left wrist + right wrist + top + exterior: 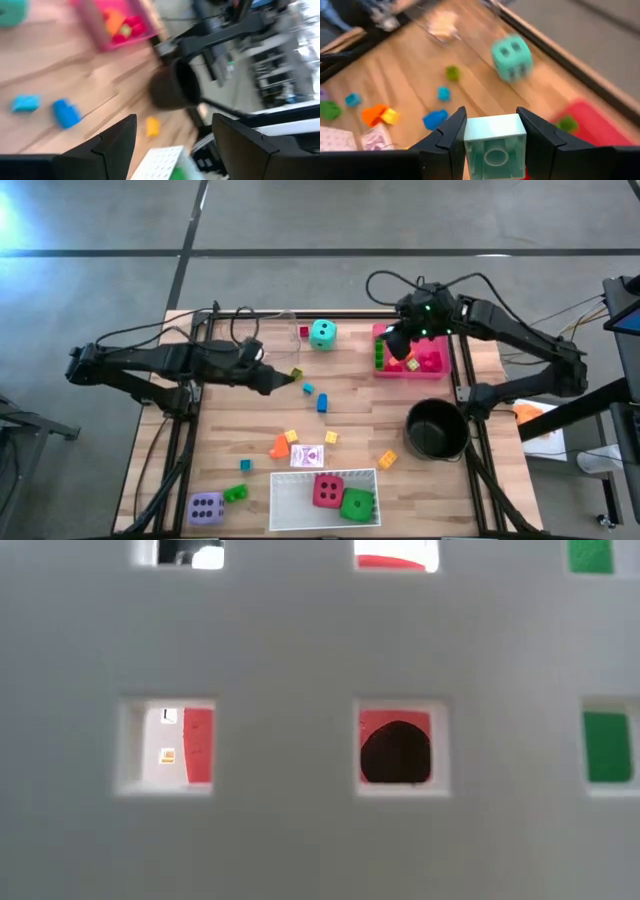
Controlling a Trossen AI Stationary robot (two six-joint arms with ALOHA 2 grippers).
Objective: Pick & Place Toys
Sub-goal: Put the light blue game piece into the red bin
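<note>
My right gripper hangs over the near left part of the pink tray at the table's far right, shut on a pale mint block. The tray holds several small blocks. The teal die rests on the table left of the tray. My left gripper is open above the table's left middle, with nothing between its fingers. Small blocks and a card lie scattered on the wood. A red die and a green die sit in the white tray. The purple die sits near left. My right gripper pinches the mint block by two opposite sides between its two fingers. The fingers slant down toward the table's left and far side. The block is lifted clear, its hollow underside turned toward the wrist camera.
A black round pot stands near the right edge, below the pink tray. A clear tray sits at the far edge. The low view is filled by the white tray's perforated wall. Open wood lies between the scattered blocks and the pot.
</note>
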